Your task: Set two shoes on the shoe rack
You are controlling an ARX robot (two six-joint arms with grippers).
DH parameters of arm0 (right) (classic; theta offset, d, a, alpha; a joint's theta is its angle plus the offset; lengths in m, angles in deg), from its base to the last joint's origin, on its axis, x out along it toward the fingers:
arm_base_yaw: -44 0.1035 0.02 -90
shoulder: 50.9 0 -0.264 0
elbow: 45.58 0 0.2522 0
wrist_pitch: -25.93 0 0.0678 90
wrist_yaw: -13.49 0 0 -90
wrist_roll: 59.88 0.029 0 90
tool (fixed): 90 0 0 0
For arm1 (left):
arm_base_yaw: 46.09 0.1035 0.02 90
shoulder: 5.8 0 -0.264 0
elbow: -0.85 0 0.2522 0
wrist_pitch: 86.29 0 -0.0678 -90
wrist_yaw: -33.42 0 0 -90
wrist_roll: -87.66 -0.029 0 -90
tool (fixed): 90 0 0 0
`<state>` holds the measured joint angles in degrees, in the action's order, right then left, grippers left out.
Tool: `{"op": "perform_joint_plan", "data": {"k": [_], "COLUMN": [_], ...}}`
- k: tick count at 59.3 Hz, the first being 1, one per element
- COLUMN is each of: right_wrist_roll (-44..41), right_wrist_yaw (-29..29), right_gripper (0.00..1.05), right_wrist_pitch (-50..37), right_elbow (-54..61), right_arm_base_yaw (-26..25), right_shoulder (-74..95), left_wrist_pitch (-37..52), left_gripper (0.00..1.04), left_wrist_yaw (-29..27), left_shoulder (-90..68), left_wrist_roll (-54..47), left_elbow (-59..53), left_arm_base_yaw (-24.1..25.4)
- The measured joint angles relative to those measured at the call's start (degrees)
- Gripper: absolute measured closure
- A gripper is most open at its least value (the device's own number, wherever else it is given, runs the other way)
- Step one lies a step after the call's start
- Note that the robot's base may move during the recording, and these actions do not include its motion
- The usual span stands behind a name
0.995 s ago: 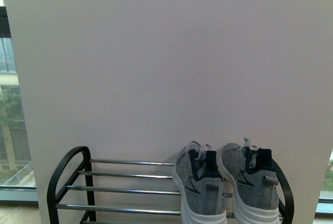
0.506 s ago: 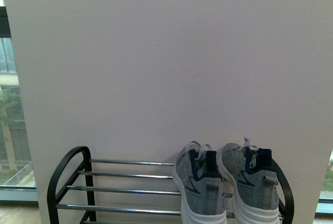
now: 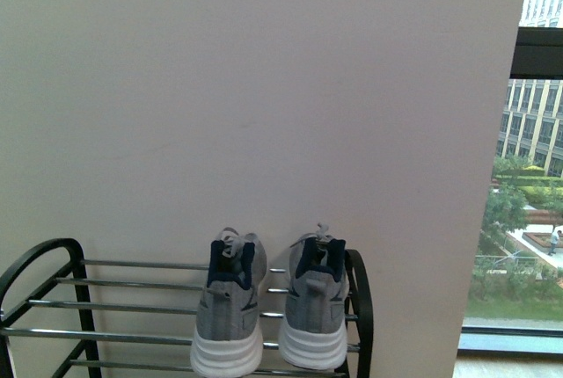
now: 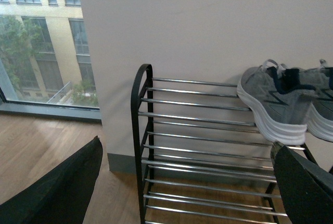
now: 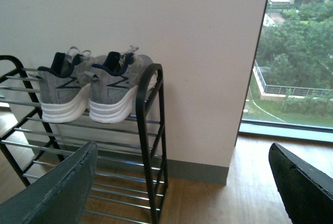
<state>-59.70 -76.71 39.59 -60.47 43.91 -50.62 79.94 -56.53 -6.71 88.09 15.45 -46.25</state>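
Note:
Two grey knit sneakers with white soles stand side by side, heels toward me, at the right end of the shoe rack's top tier: one sneaker on the left, the other sneaker by the black side frame. The shoe rack has chrome bars and black rounded ends; the left wrist view shows the rack with the grey sneaker on top, and the right wrist view shows the rack and both sneakers. My left gripper and right gripper hang open and empty in front of the rack.
A pale wall stands right behind the rack. Windows flank the wall, with a window on the left too. Wooden floor lies to the right of the rack, with a grey baseboard along the wall.
The front view has swung to the right: rack and sneakers now sit further left in the picture, and the right-hand window has come into view. The sneakers stay on the top tier.

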Motion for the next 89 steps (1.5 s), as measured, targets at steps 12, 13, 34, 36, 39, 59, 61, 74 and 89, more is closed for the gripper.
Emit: {"op": "perform_joint_plan", "data": {"k": [12, 13, 34, 36, 39, 59, 61, 74, 89], "right_wrist_roll": [0.00, 0.02, 0.00, 0.00, 0.00, 0.00, 0.00, 0.00, 0.00], "right_wrist_yaw": [0.04, 0.02, 0.17, 0.20, 0.20, 0.20, 0.20, 0.20, 0.22], "right_gripper": [0.09, 0.09, 0.09, 0.09, 0.09, 0.09, 0.09, 0.09, 0.09], "right_wrist_pitch": [0.02, 0.02, 0.02, 0.02, 0.02, 0.02, 0.02, 0.02, 0.02], "right_elbow": [0.00, 0.00, 0.00, 0.00, 0.00, 0.00, 0.00, 0.00, 0.00], "right_arm_base_yaw": [0.00, 0.00, 0.00, 0.00, 0.00, 0.00, 0.00, 0.00, 0.00], "right_shoulder": [0.00, 0.02, 0.00, 0.00, 0.00, 0.00, 0.00, 0.00, 0.00], "left_wrist_pitch": [0.00, 0.00, 0.00, 0.00, 0.00, 0.00, 0.00, -0.02, 0.00], "left_gripper": [0.09, 0.09, 0.09, 0.09, 0.09, 0.09, 0.09, 0.09, 0.09], "left_wrist_yaw": [-0.02, -0.04, -0.07, -0.07, -0.07, -0.07, -0.07, -0.07, -0.07], "left_shoulder": [0.00, 0.00, 0.00, 0.00, 0.00, 0.00, 0.00, 0.00, 0.00], "left_wrist_roll": [0.02, 0.02, 0.02, 0.02, 0.02, 0.02, 0.02, 0.02, 0.02], "left_elbow": [0.00, 0.00, 0.00, 0.00, 0.00, 0.00, 0.00, 0.00, 0.00], "left_arm_base_yaw": [0.00, 0.00, 0.00, 0.00, 0.00, 0.00, 0.00, 0.00, 0.00]}}
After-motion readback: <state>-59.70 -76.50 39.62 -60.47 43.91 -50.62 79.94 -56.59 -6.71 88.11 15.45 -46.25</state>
